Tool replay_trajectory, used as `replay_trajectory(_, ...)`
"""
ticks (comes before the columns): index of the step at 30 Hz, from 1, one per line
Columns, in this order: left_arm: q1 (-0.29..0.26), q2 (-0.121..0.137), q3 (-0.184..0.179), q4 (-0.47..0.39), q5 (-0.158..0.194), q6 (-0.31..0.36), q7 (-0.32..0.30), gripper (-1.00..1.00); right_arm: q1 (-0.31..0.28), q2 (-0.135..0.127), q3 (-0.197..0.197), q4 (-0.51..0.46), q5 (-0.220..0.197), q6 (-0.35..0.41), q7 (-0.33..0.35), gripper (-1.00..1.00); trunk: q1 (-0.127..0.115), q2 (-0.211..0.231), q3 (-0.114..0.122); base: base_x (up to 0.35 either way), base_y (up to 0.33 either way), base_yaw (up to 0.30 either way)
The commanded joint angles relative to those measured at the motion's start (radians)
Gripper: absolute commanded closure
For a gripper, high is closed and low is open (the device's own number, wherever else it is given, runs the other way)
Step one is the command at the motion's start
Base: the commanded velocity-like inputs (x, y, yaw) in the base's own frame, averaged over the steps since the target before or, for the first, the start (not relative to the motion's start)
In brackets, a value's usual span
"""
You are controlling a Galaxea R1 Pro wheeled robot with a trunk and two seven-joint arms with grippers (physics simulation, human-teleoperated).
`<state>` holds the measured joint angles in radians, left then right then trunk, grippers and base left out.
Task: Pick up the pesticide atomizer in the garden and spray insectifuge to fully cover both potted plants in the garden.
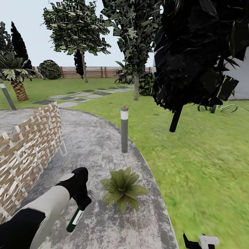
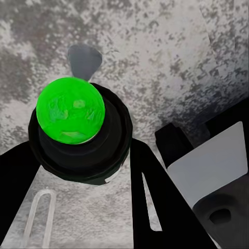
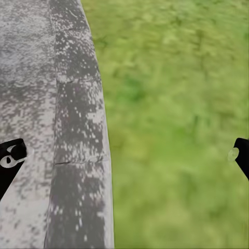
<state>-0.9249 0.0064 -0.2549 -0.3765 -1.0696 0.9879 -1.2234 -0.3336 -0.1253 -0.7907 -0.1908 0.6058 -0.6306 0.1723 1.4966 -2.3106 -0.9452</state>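
Atomizer (image 1: pixel 75 218): pinched in my left gripper (image 1: pixel 82 200), long axis slanting down toward me, its white label blank as far as I can read. 1 potted plant (image 1: pixel 121 188): just beside it on the patio (image 1: pixel 103 138), on my right. Right gripper (image 3: pixel 124 153): spread wide, empty, over the lawn (image 3: pixel 176 129) edge.

Flat daylight, blurred lawn (image 3: pixel 176 129)

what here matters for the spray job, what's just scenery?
Job: pesticide atomizer, held in left gripper; potted plant on patio.
Scenery: bollard lamp, wicker screen, stepping stones, wooden fence, palm.
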Motion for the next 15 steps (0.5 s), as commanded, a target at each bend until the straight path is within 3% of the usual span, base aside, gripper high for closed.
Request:
replay_trajectory(1,0.001,0.001,-0.001,-0.001,-0.007,0.008,-0.009,1.0,-0.001,0.0,-0.009,0.0,0.001,-0.003,0.009,-1.0,0.0,0.0,-0.001,0.015,0.0,0.0)
replay_trajectory(10,0.045,0.0,0.003,-0.006,-0.008,0.007,-0.002,1.0,-0.001,0.0,-0.009,0.0,0.002,-0.003,0.009,-1.0,0.0,0.0,-0.001,0.002,0.0,0.007)
replay_trajectory(15,0.046,0.0,0.001,-0.008,-0.009,0.008,-0.002,1.0,-0.001,0.001,-0.009,0.0,0.001,-0.003,0.009,-1.0,0.0,0.0,-0.001,0.0,0.0,0.207)
